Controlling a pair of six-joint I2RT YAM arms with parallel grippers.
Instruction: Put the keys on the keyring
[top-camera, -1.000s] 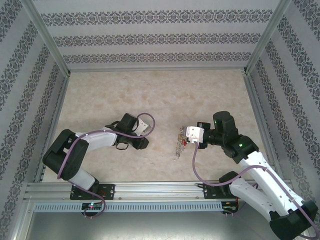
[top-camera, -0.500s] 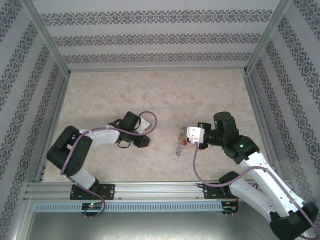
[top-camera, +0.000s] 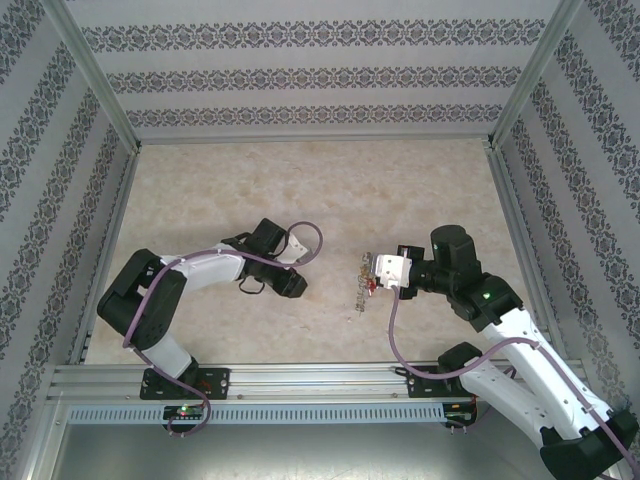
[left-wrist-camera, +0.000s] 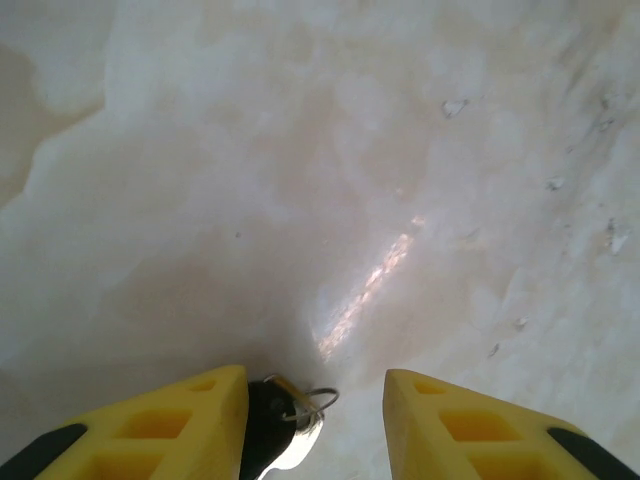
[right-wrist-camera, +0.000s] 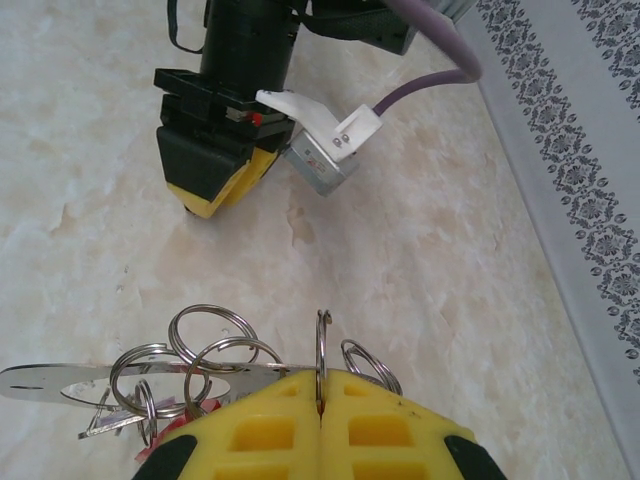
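The key, with a black head and a small split ring, lies on the table against the inner face of my left finger. My left gripper stands open, its other finger well clear of the key. In the top view the left gripper is low over the table, left of centre. My right gripper is shut on the keyring's thin wire, which stands up edge-on between the fingertips. Silvery rings and pieces hang from it at the left. In the top view the keyring dangles below the right gripper.
Pale marbled table inside a patterned-wall enclosure, with metal frame posts at the sides. The left gripper's yellow tip and its purple cable face the right wrist camera. A metal rail runs along the near edge.
My left arm has shifted right, closer to the right gripper, and its jaws have widened. The right gripper with the keyring has moved slightly right and stays shut.
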